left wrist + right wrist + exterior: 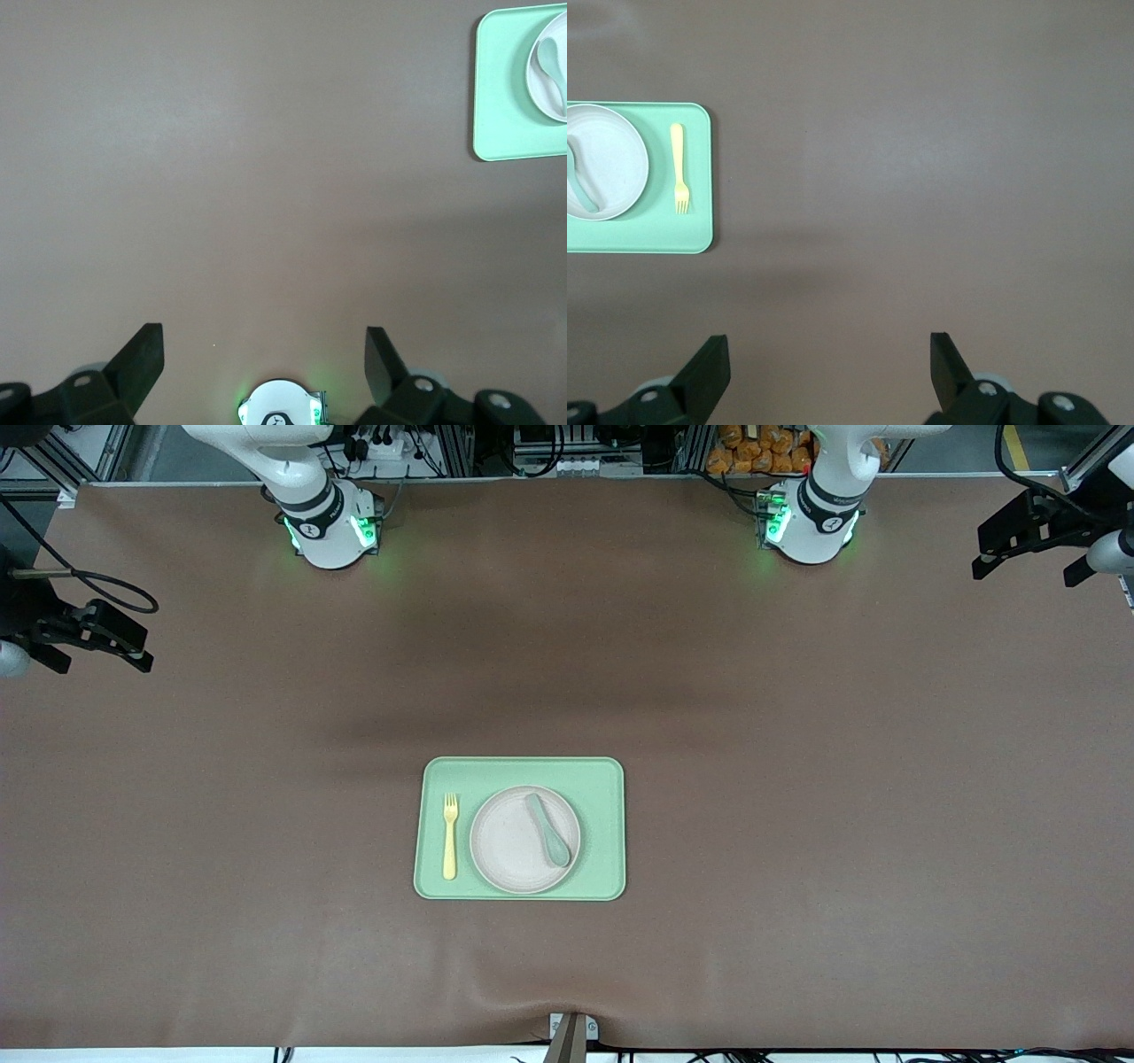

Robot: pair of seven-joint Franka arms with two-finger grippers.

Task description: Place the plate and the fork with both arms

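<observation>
A cream plate (pixel 509 850) sits on a light-green tray (pixel 602 779) at mid-table, toward the front camera's edge. The pale-yellow fork (pixel 450 837) lies on the tray beside the plate, toward the right arm's end. Both arms rise out of the front view from their bases. In the left wrist view the left gripper (pixel 264 341) hangs open and empty high over bare cloth near its own base (pixel 279 409), with the tray (pixel 505 106) and plate (pixel 542 88) far off. The right gripper (pixel 829 350) is likewise open and empty over bare cloth, apart from the plate (pixel 616 159) and fork (pixel 678 168).
A grey-green spoon (pixel 549 831) lies in the plate. Brown cloth (pixel 797 779) covers the table. The black grippers hang in the air at the right arm's end (pixel 89 633) and the left arm's end (pixel 1028 527) of the table.
</observation>
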